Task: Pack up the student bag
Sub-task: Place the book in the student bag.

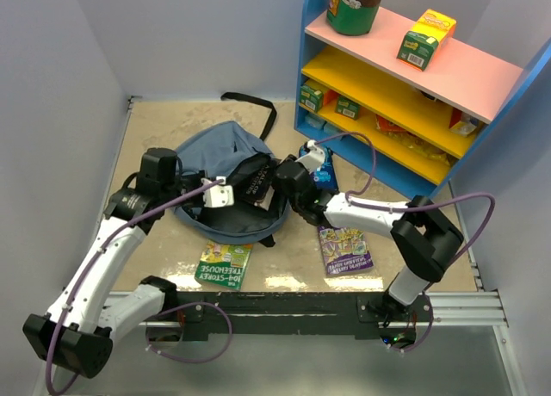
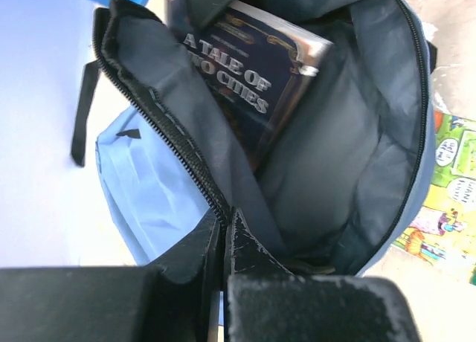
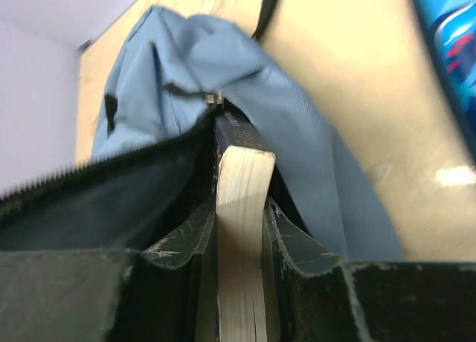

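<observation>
Sandy tabletop (image 1: 155, 129) sits between pale walls, with a blue shelf unit (image 1: 405, 95) at the far right. The student bag (image 1: 211, 151) lies left of centre on it, zip undone and mouth gaping. The left gripper (image 2: 225, 227) is pinched tight on the fabric edge beside the zip. The right gripper (image 3: 239, 230) clamps a dark paperback (image 2: 249, 82) between narrow jaws, the book partly inside the bag. 2 others, a green book (image 1: 222, 265) and a purple book (image 1: 344, 250), lie near the arms' bases.
</observation>
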Robot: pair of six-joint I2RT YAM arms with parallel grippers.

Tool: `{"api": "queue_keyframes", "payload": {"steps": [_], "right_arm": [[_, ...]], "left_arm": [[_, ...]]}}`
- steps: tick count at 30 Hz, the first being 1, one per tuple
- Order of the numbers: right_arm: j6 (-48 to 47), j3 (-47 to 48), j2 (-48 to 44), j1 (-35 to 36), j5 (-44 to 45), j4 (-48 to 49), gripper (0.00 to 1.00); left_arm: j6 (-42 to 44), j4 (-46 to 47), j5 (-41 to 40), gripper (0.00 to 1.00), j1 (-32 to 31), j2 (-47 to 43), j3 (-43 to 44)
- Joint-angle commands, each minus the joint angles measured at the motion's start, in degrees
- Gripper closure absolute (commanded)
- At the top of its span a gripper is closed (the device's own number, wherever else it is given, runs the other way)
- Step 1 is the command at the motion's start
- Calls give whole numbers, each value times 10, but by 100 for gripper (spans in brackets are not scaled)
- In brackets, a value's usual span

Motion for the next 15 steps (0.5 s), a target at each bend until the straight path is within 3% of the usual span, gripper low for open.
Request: {"api": "queue_keyframes", "payload": {"steps": [1,5,9,15], "right_arm": [[0,-47,-47,37,-88,173,100],[27,-118,-62,43,-146,301,100],[84,-136,-19,30,-225,476,100],[81,-77,25,25,-224,496,100]], "left_arm": [[-32,101,-29,100,-2,-50,-31],[-59,145,-47,100,-3,-56,-34],[-71,136,-22,100,-2,-48,-10],[-72,100,14,100,-2,-50,10]]}}
